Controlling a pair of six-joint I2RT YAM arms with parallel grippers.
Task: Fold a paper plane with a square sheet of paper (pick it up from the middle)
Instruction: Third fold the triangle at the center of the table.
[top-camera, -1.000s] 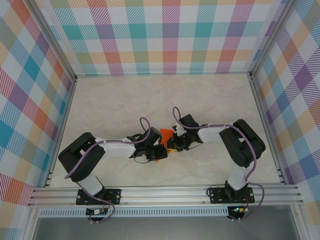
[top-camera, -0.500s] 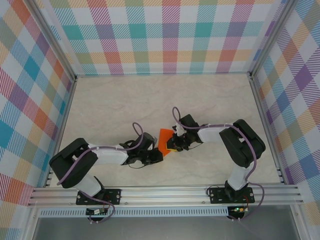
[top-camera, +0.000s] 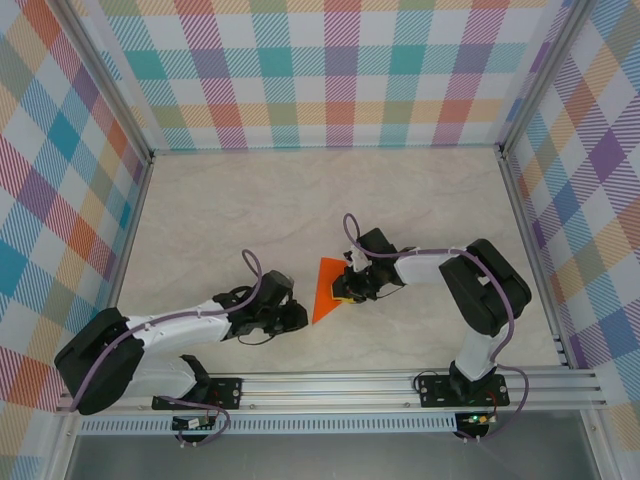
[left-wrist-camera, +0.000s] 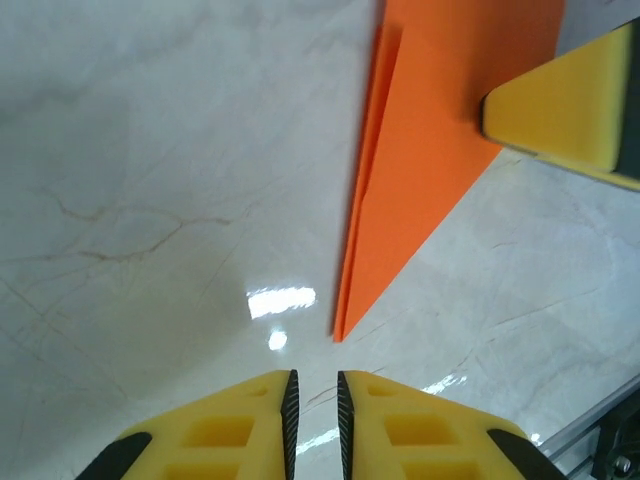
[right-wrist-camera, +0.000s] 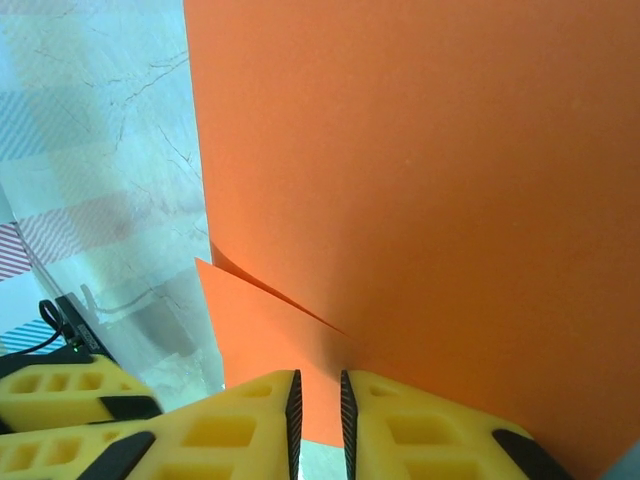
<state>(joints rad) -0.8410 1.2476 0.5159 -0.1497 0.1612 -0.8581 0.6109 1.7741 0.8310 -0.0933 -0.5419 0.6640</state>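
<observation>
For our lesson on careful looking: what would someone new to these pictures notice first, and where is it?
The bright orange paper, folded to a pointed triangle, stands out near the middle of the pale marble table. The right claw rests part open on its right side, while the left claw sits just left of its tip, apart from it. Pastel checked walls ring the scene on three sides.
</observation>
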